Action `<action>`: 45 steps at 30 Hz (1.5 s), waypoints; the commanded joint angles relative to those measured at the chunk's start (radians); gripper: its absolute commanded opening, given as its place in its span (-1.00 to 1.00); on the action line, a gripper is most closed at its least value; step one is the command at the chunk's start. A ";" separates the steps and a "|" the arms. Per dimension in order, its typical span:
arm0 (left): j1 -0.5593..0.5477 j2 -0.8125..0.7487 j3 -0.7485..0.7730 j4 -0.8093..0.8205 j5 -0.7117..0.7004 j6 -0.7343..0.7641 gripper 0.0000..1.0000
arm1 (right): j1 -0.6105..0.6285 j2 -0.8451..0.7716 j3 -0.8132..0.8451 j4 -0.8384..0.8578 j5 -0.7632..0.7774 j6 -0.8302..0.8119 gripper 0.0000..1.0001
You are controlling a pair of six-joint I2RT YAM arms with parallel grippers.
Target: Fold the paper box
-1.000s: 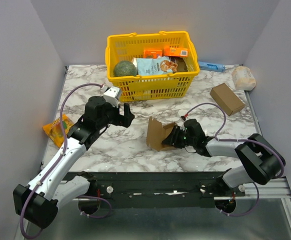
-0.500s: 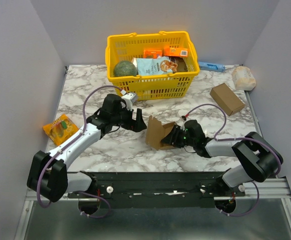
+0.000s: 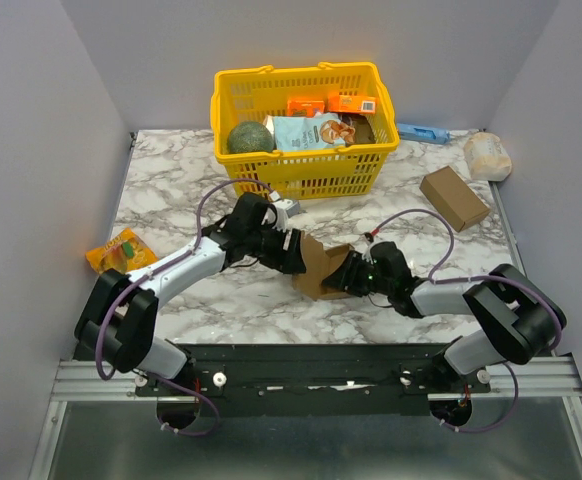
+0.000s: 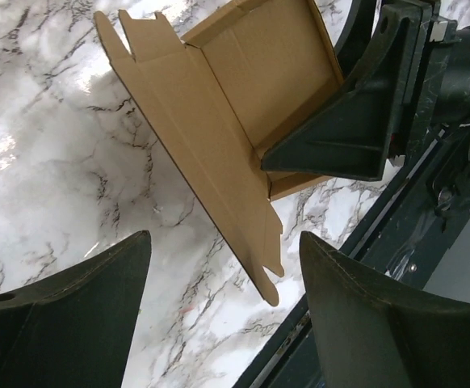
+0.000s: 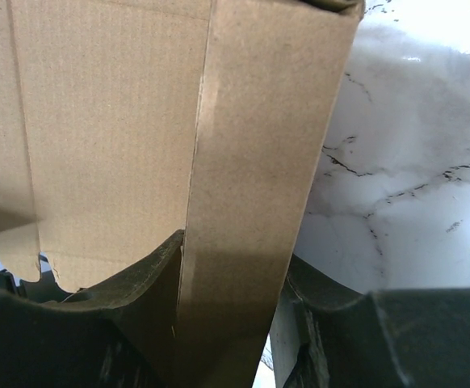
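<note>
box, place: paper box (image 3: 318, 266) sits between the two grippers, in front of the yellow basket (image 3: 306, 165); whether its lower edge rests on the table (image 3: 171, 190) I cannot tell
right fingers: right gripper (image 5: 235, 263) pinches one side wall of the box; the wall runs up out of the gap, one finger flat on each face; the base panel spreads away to the outer side of one finger
left fingers: left gripper (image 4: 225, 252) stands spread, touching no cardboard; both fingers (image 4: 73, 315) are clear of the box; the pointed tip of the long flap (image 4: 219, 162) hangs just ahead of the gap, nearer the right-hand finger in the left wrist view
done so far: one side wall and one end wall are up at a right angle to the base, making a shallow tray corner
left to do: long flap not yet folded over, its notched tabs loose; no lid or closure seen; judged under half done
facing: open side of the tray is turned toward the left fingers; its back is toward the right arm
long axis: follows the long flap, slanting from beyond the left-hand finger down toward the gap; in the top view it is tipped up, not flat
next move, judged: left fingers need that flap edge between them, with the right pinch as anchor
bystanders: brown carton (image 3: 454, 197) and orange packet (image 3: 121, 250) lie well apart from both pairs of fingers
</note>
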 commanded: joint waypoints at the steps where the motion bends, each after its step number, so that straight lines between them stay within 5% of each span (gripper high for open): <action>1: -0.044 0.060 0.052 0.007 0.091 0.032 -0.09 | -0.004 -0.023 -0.024 -0.004 0.005 -0.015 0.06; 4: -0.055 0.070 0.069 -0.014 0.087 0.078 -0.57 | -0.006 -0.095 -0.049 -0.027 0.001 -0.033 0.54; 9: -0.055 0.018 0.101 -0.103 0.060 0.220 -0.77 | -0.007 -0.329 -0.037 -0.319 0.112 -0.103 0.81; 14: -0.055 -0.017 0.150 -0.260 0.054 0.404 -0.77 | -0.006 -0.724 0.005 -0.661 0.213 -0.223 0.82; 18: -0.052 -0.049 0.159 -0.326 0.121 0.460 -0.60 | -0.004 -0.893 0.045 -0.751 0.239 -0.338 0.82; 25: -0.049 -0.118 0.144 -0.386 0.237 0.513 -0.52 | -0.004 -0.844 0.161 -0.798 0.106 -0.599 0.67; 30: -0.049 -0.138 0.135 -0.367 0.188 0.503 -0.53 | -0.004 -0.752 0.206 -0.788 0.087 -0.696 0.63; 33: -0.047 -0.163 0.139 -0.363 0.146 0.493 -0.40 | -0.006 -0.707 0.200 -0.756 0.130 -0.690 0.64; 37: -0.038 -0.253 0.072 -0.248 0.042 0.425 0.35 | -0.004 -0.672 0.157 -0.687 0.181 -0.677 0.69; 40: -0.049 -0.334 -0.015 -0.159 -0.083 0.327 0.60 | -0.004 -0.638 0.134 -0.650 0.244 -0.647 0.69; 45: -0.110 -0.437 -0.104 -0.056 -0.257 0.113 0.68 | -0.009 -0.559 0.098 -0.539 0.253 -0.578 0.69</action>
